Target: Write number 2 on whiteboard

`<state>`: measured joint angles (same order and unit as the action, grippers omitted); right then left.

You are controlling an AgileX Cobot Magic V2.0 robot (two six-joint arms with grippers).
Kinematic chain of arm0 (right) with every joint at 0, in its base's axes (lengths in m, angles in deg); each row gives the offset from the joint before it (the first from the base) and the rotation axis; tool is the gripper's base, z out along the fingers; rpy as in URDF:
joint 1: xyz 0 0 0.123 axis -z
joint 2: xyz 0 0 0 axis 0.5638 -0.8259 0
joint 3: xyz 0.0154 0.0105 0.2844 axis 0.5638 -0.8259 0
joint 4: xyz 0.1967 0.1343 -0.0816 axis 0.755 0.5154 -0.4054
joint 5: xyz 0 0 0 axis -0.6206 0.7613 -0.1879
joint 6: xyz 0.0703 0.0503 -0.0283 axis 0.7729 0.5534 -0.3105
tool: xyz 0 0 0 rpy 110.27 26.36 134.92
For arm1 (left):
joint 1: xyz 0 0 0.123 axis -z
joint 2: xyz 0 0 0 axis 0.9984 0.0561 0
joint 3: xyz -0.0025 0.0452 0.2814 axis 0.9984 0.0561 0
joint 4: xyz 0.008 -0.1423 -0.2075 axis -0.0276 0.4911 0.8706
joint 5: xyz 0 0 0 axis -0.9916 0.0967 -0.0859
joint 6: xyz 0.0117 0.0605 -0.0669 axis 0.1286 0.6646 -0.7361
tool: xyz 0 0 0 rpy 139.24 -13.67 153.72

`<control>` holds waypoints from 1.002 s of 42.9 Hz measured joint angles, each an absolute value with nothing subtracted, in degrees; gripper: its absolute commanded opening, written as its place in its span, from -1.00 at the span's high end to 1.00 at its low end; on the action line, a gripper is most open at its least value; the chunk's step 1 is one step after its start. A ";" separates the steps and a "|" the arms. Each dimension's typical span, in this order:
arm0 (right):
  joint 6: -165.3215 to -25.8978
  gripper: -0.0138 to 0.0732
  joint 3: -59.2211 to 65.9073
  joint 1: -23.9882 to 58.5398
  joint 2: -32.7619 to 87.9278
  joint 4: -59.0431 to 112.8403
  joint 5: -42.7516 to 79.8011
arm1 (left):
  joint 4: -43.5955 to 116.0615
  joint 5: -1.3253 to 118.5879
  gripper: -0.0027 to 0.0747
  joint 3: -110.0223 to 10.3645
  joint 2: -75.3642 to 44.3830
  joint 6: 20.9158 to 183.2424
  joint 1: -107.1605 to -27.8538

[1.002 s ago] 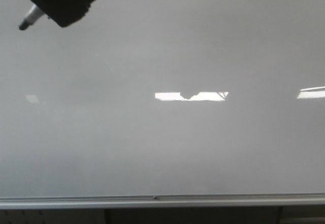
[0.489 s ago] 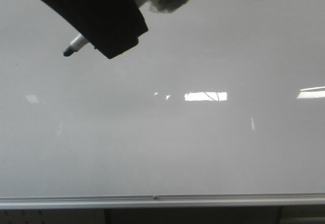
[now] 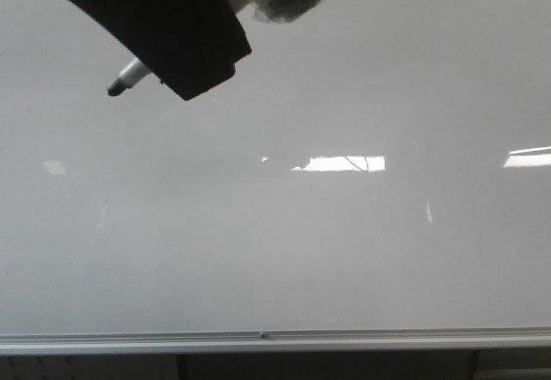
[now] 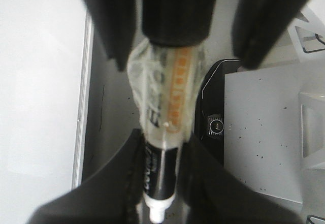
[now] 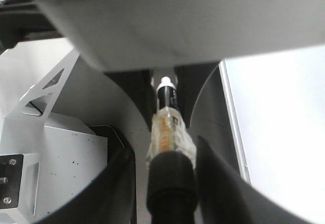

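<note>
Treating the marker (image 4: pixel 161 183) as a light, stiff, smooth-barrelled thing, likely twisting or slipping under writing pressure unless held on the barrel close behind the tip; judging the crinkled clear wrapping (image 4: pixel 162 97) around its rear half as adding some grip. Holding it that way now: left gripper (image 4: pixel 163 148) pinching the dark barrel between narrow-set fingers, with the silver neck and dark tip (image 3: pixel 116 88) poking out toward the board's left edge, near the far left corner in the front view, and contact with the surface being impossible to tell. Standing wide around the black cylinder (image 5: pixel 171 183) at the marker's rear end, the right gripper (image 5: pixel 170 148) showing gaps on both sides and apparently clamping nothing. Filling nearly the whole front view, the whiteboard (image 3: pixel 284 259) looking glossy, pale grey-white, hard and slick, carrying bright rectangular reflections (image 3: pixel 343 164) around its middle and toward the right edge, with a silver edge rail (image 3: pixel 258 340) running along the near edge. Showing no number 2 anywhere yet: no black stroke on the board, so judging the writing as not begun. Needing light, even pressure next, the tip probably skating easily on so smooth a face.
</note>
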<state>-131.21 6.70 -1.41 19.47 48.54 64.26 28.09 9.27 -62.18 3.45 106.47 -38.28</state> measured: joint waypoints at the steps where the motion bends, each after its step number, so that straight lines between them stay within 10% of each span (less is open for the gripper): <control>1: -131.21 0.43 6.70 -1.41 19.47 48.54 64.26 | 28.09 9.27 0.98 -62.18 3.45 106.59 -38.28; 8: -131.21 0.60 6.70 -1.41 19.47 48.54 64.13 | 28.01 9.15 0.87 -62.18 3.45 106.59 -38.28; 20: -131.21 0.60 6.70 -1.41 19.47 48.54 64.11 | 27.66 9.38 -0.37 -62.58 3.45 106.45 -38.25; 43: -98.16 0.60 11.30 2.45 22.41 19.54 71.01 | 21.57 7.28 -0.38 -59.71 -9.55 90.75 -49.51</control>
